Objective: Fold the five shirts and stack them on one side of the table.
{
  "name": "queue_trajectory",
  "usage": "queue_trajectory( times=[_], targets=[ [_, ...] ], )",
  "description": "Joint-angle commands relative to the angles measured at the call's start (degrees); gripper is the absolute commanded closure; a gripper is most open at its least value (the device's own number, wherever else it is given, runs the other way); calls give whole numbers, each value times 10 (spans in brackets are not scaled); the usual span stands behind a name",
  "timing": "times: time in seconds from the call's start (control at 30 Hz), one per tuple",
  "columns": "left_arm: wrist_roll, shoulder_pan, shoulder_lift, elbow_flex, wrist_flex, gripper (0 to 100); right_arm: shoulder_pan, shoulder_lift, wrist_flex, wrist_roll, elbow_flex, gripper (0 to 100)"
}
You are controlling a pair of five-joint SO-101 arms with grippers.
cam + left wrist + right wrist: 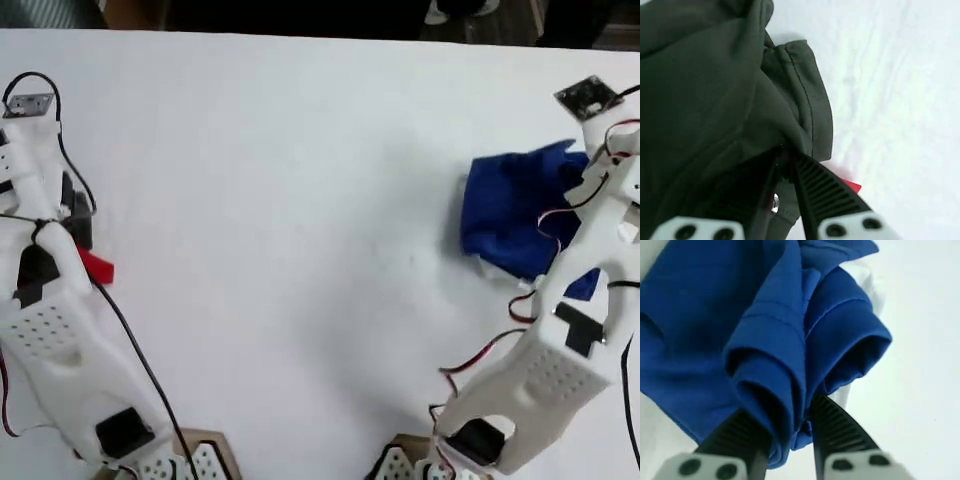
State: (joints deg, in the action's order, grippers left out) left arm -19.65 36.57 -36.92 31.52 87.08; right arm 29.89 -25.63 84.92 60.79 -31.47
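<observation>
A dark olive cloth shirt [715, 100] is pinched by the left fingers [825, 190], a blue cloth shirt [705, 315] by the right fingers [840, 430]. Both should be spread flat before folding.

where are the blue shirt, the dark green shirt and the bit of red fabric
blue shirt [510, 215], high view, on its bunched middle
dark green shirt [715, 90], left wrist view, on a broad fold
red fabric [852, 186], left wrist view, on the corner showing past the shirt's hem
</observation>
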Motion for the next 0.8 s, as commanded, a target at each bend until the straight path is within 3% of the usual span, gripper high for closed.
queue_trajectory(
  times=[0.0, 0.2, 0.5, 0.7, 0.77],
  targets=[
    [5, -7, 24, 28, 7, 974, 15, -17, -39, 27, -25, 976],
    [5, -7, 24, 26, 7, 974, 19, -41, -85, 62, -25, 976],
    [5, -5, 24, 28, 19, 973, 18, -80, -148, 56, -25, 968],
    [3, -6, 24, 27, 19, 973, 20, -73, -137, -31, -50, 767],
    [2, -5, 24, 27, 19, 973, 17, -65, -116, -38, -64, 758]
  ],
)
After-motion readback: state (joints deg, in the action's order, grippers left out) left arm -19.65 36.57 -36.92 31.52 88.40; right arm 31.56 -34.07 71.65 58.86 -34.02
